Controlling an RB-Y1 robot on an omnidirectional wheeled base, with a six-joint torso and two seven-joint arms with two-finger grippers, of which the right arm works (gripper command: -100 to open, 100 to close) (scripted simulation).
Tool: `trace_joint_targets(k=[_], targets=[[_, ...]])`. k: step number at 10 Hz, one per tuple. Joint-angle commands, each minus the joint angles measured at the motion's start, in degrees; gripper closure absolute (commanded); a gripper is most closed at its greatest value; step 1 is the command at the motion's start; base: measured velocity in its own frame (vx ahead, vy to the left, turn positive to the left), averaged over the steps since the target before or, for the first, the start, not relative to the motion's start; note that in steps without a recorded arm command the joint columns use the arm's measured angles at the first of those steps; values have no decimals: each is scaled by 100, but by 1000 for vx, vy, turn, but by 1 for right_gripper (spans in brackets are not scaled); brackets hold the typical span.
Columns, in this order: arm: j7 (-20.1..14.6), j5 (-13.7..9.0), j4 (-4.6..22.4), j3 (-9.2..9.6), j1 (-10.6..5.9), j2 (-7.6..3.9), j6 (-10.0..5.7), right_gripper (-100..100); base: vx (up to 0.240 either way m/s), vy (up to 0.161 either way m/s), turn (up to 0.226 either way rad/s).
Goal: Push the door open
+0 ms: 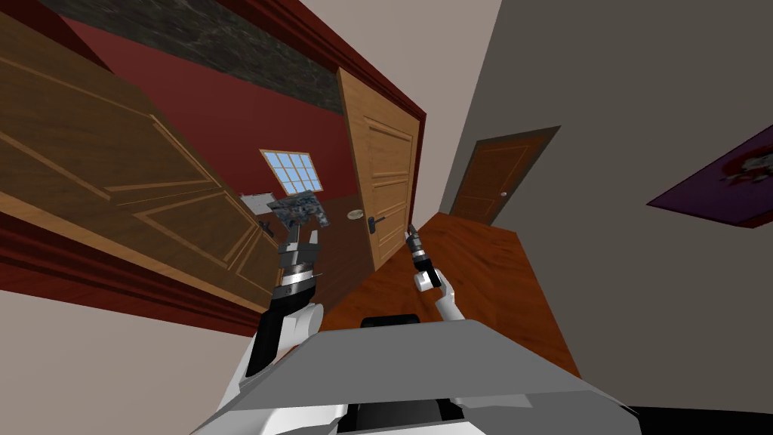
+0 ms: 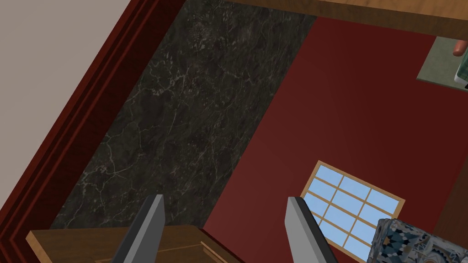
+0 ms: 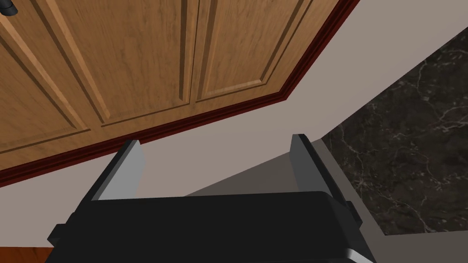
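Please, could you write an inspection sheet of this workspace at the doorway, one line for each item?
Surface: reddish wooden floor.
Job's things: light wood door with dark handle, in a dark red frame; darker door leaf on my left; the gap between them shows a room.
Clutter: patterned blue-grey object beyond the gap.
Grippers: left gripper open, aimed into the gap; right gripper open, facing the light door's panels.
Cables: nothing seen.
Surroundings: red wall with window; brown door; purple picture.
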Motion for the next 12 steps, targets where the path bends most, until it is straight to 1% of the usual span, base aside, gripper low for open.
trace_joint_targets(k=[1,2,3,4,5,8,9,10,11,12], targets=[[-39,-8,286,29,-183,-9,-19,-100,43,-31,44],[-39,-8,334,29,-183,-9,-19,-100,38,-28,40],[-65,-11,563,65,-316,-9,-18,-100,46,-43,87],[-91,-14,730,101,-448,-6,-16,-100,73,-53,109],[-91,-14,791,101,-448,-6,-16,-100,60,-37,30],[-170,-22,1399,210,-842,7,-11,-100,68,-58,92],[-170,-22,1474,210,-842,7,-11,-100,59,-49,31],[-196,-25,1655,245,-971,17,-10,-100,40,-44,53],[-196,-25,1695,245,-971,17,-10,-100,31,-29,38],[-221,-27,1917,280,-1099,26,-8,-100,42,-37,63]])
